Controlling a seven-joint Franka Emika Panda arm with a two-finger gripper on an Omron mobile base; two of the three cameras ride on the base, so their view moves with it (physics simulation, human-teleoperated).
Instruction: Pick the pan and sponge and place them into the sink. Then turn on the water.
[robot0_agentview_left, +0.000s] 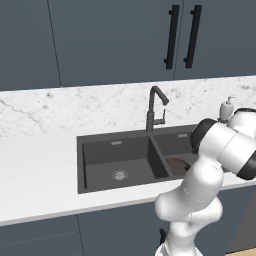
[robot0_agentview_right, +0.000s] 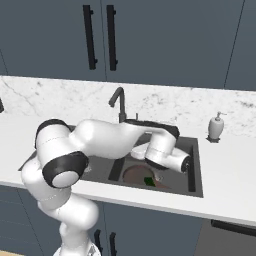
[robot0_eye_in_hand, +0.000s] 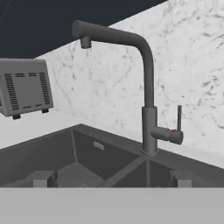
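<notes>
With the pan (robot0_agentview_right: 137, 176) and sponge (robot0_agentview_right: 149, 181) lying in the sink (robot0_agentview_right: 196, 170), the spread jaws are facing the faucet (robot0_eye_in_hand: 148, 105), water not yet running.

Left basin of dark grey double-basin sink (robot0_agentview_left: 95, 155) bare, open from above. Right basin holds brown round pan (robot0_agentview_right: 137, 176) with green sponge (robot0_agentview_right: 148, 181). Dark high-arched faucet (robot0_eye_in_hand: 148, 87) stands behind the divider; white soap dispenser (robot0_agentview_right: 216, 128) on counter, well right.
</notes>
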